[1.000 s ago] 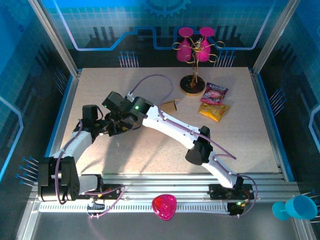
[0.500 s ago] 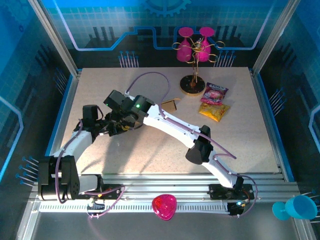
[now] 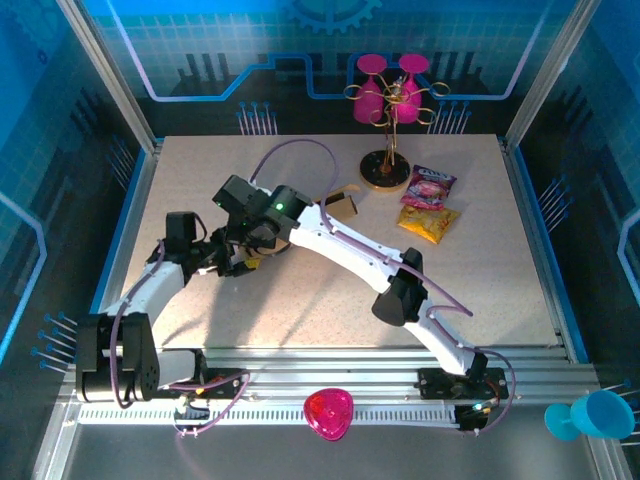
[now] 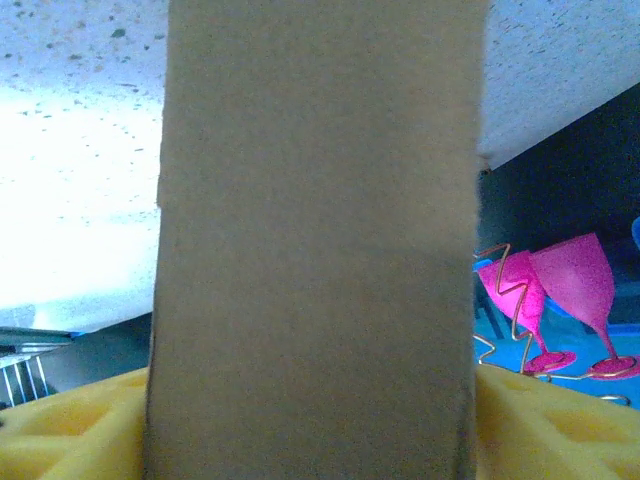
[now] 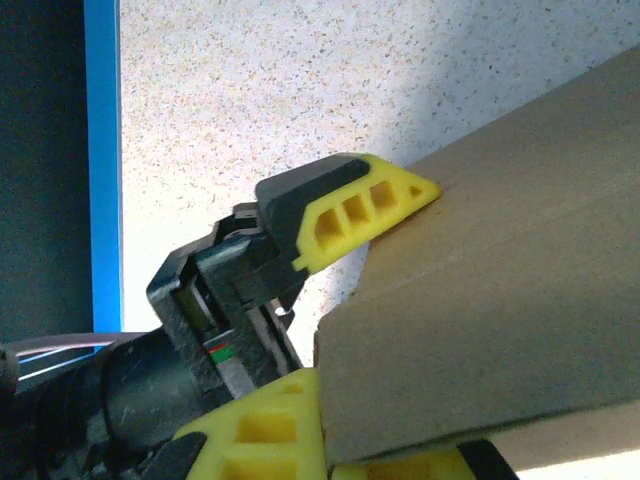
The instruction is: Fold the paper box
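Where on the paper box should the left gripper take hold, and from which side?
Likely the free panel edge of the paper box facing the left gripper, approached from the left arm's side, one finger above and one below. The cardboard is thin and flat, and the right gripper pinches another edge, steadying it.

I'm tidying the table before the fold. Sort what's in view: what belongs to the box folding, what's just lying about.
Belongs: paper box.
Lying about: purple snack bag, yellow snack bag, wire stand, pink cups, pink dish, blue cup.
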You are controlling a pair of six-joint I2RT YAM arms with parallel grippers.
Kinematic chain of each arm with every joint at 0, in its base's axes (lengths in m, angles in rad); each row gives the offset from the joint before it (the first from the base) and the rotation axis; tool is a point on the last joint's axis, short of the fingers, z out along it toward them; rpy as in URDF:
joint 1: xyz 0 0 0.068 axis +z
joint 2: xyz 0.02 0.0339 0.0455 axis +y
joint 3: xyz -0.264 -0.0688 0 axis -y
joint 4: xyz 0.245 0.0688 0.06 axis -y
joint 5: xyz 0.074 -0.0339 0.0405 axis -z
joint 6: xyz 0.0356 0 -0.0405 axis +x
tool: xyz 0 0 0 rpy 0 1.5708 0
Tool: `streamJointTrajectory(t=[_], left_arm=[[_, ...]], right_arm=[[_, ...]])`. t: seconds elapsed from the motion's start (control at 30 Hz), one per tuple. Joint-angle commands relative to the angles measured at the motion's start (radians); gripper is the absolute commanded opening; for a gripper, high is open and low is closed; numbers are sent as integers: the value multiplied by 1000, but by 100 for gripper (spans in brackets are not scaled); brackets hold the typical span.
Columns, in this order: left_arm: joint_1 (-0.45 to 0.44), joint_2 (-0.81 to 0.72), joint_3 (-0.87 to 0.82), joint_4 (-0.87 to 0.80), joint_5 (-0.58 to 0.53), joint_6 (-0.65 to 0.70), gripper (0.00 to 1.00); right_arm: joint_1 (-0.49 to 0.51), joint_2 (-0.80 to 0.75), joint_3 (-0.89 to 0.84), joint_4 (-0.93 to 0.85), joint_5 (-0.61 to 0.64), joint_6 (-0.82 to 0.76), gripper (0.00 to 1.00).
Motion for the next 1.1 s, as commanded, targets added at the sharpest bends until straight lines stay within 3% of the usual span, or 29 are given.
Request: streamJointTrajectory(t=[0.0,0.27,0.43,0.83,1.07], left_arm=[[7,-47,34,-88,14,20,73],[-29,-74,70,-92,-2,-32,77],[-67,-84,32,-9,-42,-113,76],[-79,-60,22,33,-85,-150,56],[-79,-38,-10,70,-90,-159,54]], right_arm=[[-15,2,16,-36,-10,-50,0],[-17,-4,-12,-1,-37,-67,0],[-15,-14,-38,6,-50,-68,0],[-19,-49,-79,37,-81,-137,0],[-36,-51,-76,50,-130,-219,0]])
